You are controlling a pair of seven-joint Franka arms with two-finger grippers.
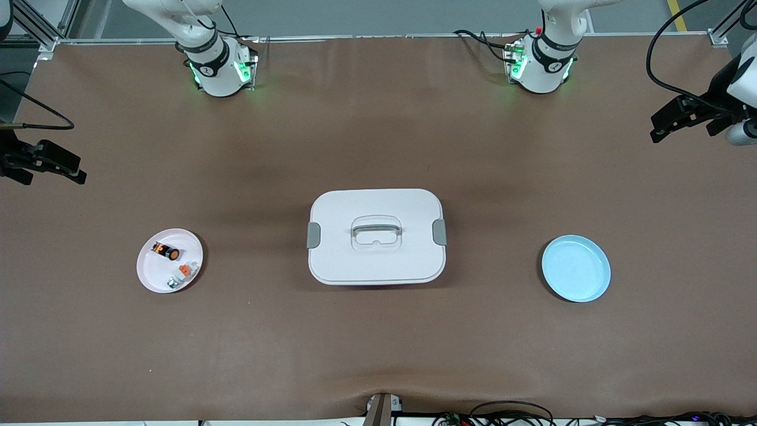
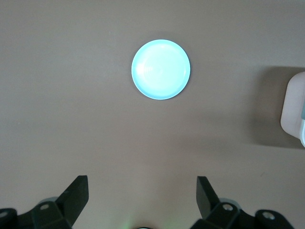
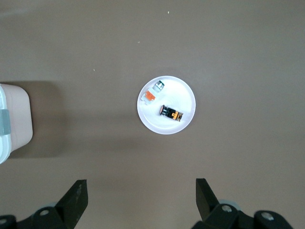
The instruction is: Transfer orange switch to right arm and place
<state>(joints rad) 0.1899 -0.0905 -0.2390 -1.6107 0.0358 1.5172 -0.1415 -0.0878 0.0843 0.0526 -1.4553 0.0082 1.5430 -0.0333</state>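
The orange switch (image 1: 165, 250) is a small white piece with an orange tab. It lies on a small white plate (image 1: 155, 273) toward the right arm's end of the table, and it also shows in the right wrist view (image 3: 171, 113) on that plate (image 3: 183, 86). My right gripper (image 1: 53, 165) hangs open and empty over bare table at that end; its wrist view (image 3: 141, 191) shows the jaws wide apart. My left gripper (image 1: 668, 124) hangs open and empty over bare table at the left arm's end, and its jaws also stand wide apart in its wrist view (image 2: 142, 191).
A stubby black cylinder with orange markings (image 1: 184, 272) shares the white plate (image 3: 153, 93). A white lidded box with a handle (image 1: 377, 236) stands mid-table. A light blue plate (image 1: 576, 268) lies bare toward the left arm's end, also in the left wrist view (image 2: 161, 69).
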